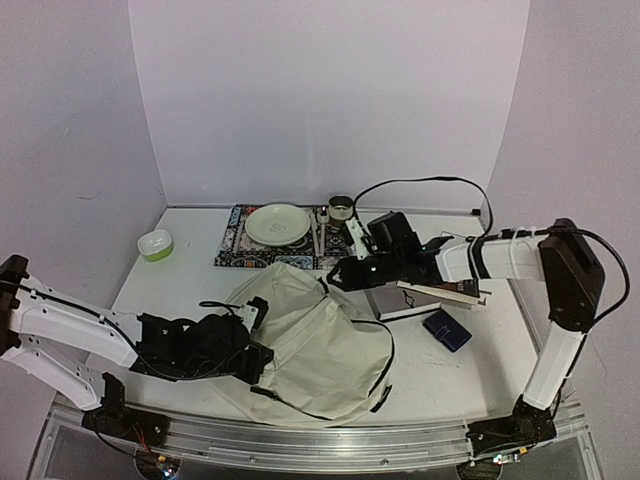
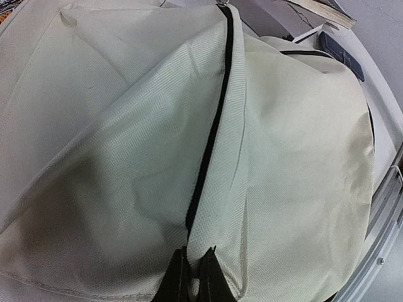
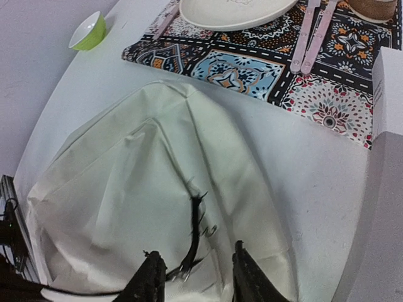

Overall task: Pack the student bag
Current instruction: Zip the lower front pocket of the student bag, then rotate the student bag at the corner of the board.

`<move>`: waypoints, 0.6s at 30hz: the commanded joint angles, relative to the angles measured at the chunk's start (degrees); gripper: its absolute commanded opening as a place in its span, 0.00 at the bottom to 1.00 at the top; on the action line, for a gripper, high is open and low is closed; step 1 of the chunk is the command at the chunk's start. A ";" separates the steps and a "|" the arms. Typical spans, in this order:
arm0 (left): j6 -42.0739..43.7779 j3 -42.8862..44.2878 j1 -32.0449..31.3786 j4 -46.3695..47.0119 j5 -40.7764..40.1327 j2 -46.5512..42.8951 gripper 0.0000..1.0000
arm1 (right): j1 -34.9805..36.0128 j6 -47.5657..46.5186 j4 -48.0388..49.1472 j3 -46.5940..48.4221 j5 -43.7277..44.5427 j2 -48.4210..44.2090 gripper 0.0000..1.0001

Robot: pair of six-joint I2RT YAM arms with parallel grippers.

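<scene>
The student bag is a large cream fabric backpack lying flat at the table's near middle, with a black zip line running along it. My left gripper is at the bag's left side. In the left wrist view it is shut on a fold of the bag's cream fabric right beside the zip. My right gripper hovers over the bag's far edge. In the right wrist view it is open, with a black zip pull lying on the bag between the fingers.
A patterned placemat at the back holds a pale plate and pink cutlery. A green bowl sits back left, a cup on the mat's back right corner. Books and a dark blue case lie right of the bag.
</scene>
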 commanded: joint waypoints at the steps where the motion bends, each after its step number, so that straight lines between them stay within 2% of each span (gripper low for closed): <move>1: -3.27 6.09 -0.22 0.25 -2.73 1.52 0.00 | 3.08 -4.62 -2.81 -5.16 -0.67 -10.79 0.41; 8: -5.74 11.38 0.75 -1.97 -3.95 5.30 0.00 | 11.40 -10.89 -5.50 -12.94 5.96 -19.14 0.45; 18: -7.17 15.25 1.59 -1.86 -2.76 8.20 0.00 | 21.27 -15.29 -4.42 -21.19 11.53 -23.10 0.51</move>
